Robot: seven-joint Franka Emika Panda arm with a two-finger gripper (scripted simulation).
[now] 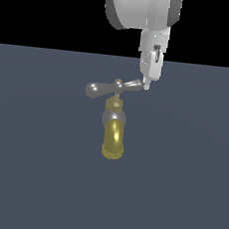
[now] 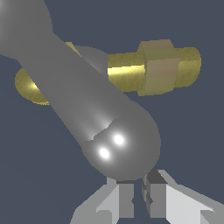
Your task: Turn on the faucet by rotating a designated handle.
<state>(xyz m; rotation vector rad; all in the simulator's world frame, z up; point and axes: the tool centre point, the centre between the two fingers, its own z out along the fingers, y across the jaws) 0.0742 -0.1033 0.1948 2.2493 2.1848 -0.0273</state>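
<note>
The hand (image 1: 146, 86) has its two fingers (image 2: 122, 199) almost together, holding nothing. Its tip touches the handle (image 1: 112, 87) at the end on the exterior view's right. The faucet (image 1: 114, 129) stands below on the grey worktop (image 1: 32, 153).

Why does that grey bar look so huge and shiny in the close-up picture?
In the wrist view the handle sits right at the camera, so it looks swollen, with two white glare spots on its bulb; in the exterior view it is thin, and the yellow spout glows brightest.

faucet (image 1: 113, 131): 1 | handle (image 1: 112, 87): 1 | spout (image 1: 114, 139): 1 | fingers (image 2: 120, 199): 2
</note>
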